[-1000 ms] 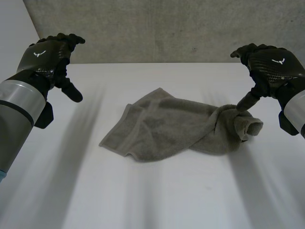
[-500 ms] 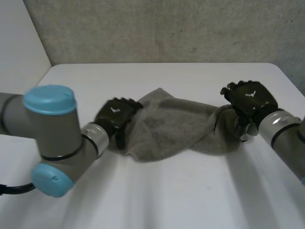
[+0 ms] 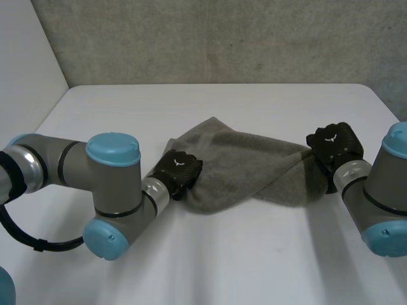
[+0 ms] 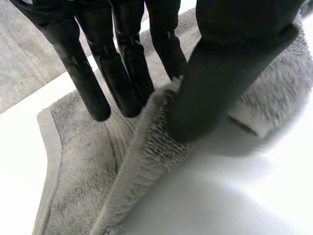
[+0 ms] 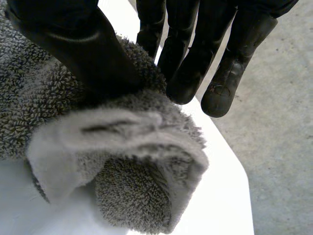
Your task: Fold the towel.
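Between left hand [image 3: 178,170] and right hand [image 3: 334,145], towel [image 3: 248,171], both ends pinched

Towel [image 3: 245,168] at middle of table [image 3: 254,254]. At towel's left near corner: left hand [image 3: 179,170], raised edge pinched between thumb and fingers. At towel's right end: right hand [image 3: 334,145], thumb atop bunched fold. Behind table: wall [image 3: 222,38].
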